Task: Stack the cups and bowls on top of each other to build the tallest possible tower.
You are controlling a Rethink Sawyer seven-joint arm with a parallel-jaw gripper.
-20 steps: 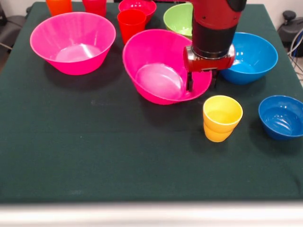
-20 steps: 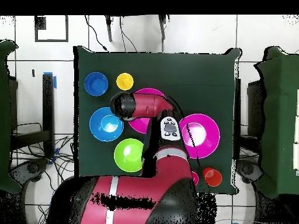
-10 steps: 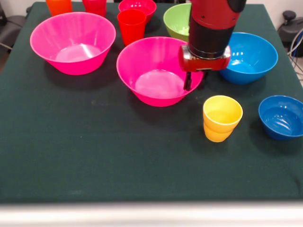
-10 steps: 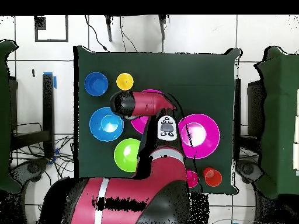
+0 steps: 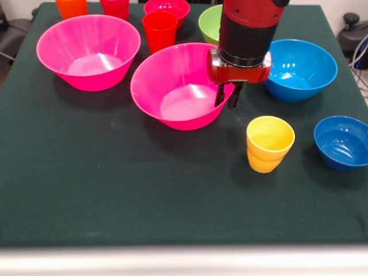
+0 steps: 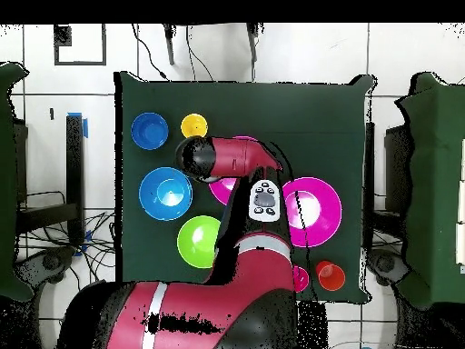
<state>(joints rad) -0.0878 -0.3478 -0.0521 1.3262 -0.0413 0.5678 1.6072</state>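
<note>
claw (image 5: 226, 99) pinched shut on 3 o'clock rim of glossy hot pink plastic bowl (image 5: 172, 86), table centre, tilted | yellow bulged plastic cup (image 5: 269, 143) at 4 o'clock | risk: thin-rim grip slipping, bowl dropping, knocking cup

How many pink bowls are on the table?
2. One big pink bowl sits alone at the far left in the front view. The other pink bowl is in the middle, its rim between the fingers of the gripper.

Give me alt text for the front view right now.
A red and black gripper pinches the rim of a tilted glossy hot pink plastic bowl on a dark green table, with a yellow plastic cup nearby.
</note>
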